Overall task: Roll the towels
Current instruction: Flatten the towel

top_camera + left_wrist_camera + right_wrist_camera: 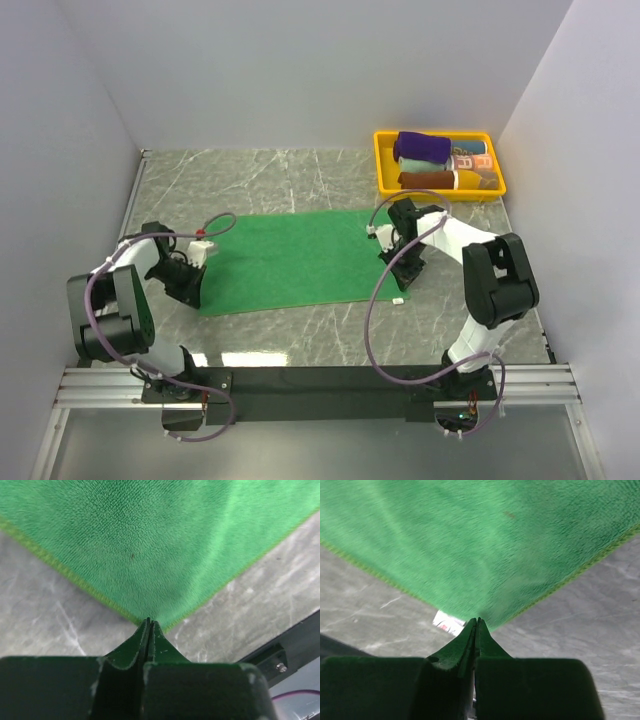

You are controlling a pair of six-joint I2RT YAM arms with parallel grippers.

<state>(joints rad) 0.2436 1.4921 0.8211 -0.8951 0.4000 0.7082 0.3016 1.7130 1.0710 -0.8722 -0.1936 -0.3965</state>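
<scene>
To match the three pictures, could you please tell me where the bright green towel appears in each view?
Top external: the bright green rectangular cloth towel lies flat at the centre.
Left wrist: it fills the upper frame, one corner pointing down.
Right wrist: it fills the upper frame, one corner pointing down.
Shared landmark: grey marbled tabletop.

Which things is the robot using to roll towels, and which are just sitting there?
For the job: green towel, pinched at two corners by the left gripper and right gripper; purple towel, already rolled.
Just sitting there: yellow tray; other rolled cloths in it.
</scene>
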